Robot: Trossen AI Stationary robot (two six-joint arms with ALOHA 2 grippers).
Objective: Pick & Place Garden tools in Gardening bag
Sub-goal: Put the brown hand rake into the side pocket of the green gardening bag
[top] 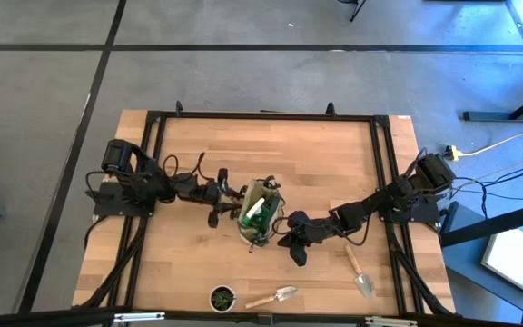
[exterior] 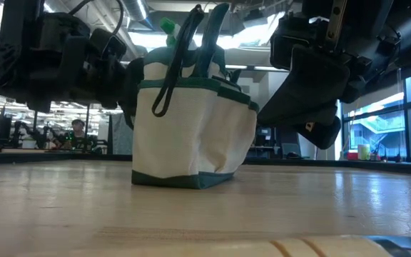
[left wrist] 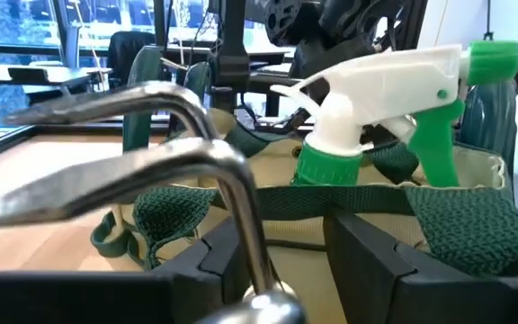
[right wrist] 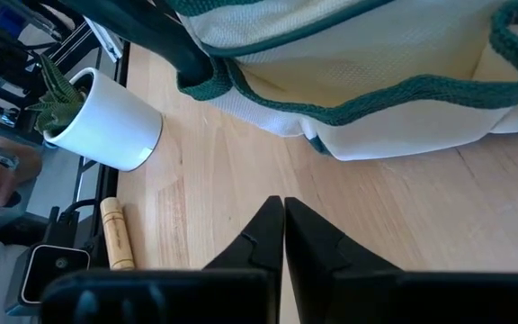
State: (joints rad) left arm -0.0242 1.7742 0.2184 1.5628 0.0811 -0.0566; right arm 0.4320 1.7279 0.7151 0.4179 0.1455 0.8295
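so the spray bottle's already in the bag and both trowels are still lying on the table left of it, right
Not quite. The spray bottle does sit in the gardening bag, and both trowels are out on the table, but the high view shows them toward the right arm's side: one trowel beside that arm, the other trowel near the front edge.

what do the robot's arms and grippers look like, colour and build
Both arms are black, chunky jointed segments with loose black cables looping alongside. The left gripper and right gripper each end in two matte black, angular, wedge-shaped fingers. In the low view a small yellow marking shows on the right arm's dark housing.
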